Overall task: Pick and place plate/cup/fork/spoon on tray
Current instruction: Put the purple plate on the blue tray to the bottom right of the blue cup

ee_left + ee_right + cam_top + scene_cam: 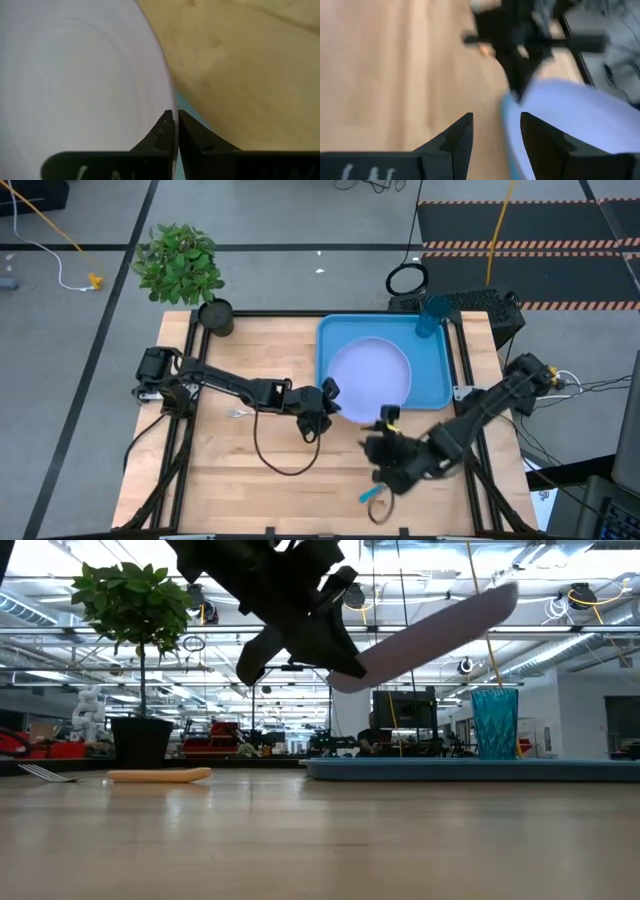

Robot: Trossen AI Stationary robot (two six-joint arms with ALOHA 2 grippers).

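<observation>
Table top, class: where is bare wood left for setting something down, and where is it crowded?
Bare wood lies between the plant pot and the tray, and along the near left edge. Crowded: the left gripper holds the plate over the tray; the right gripper hovers above the spoon.

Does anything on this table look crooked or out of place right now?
Yes: the round pale lavender-blue plate is off the wood, tilted steeply, pinched at its rim by the left gripper above the bright blue rectangular tray. The orange-handled fork lies on the table, not on the tray.
</observation>
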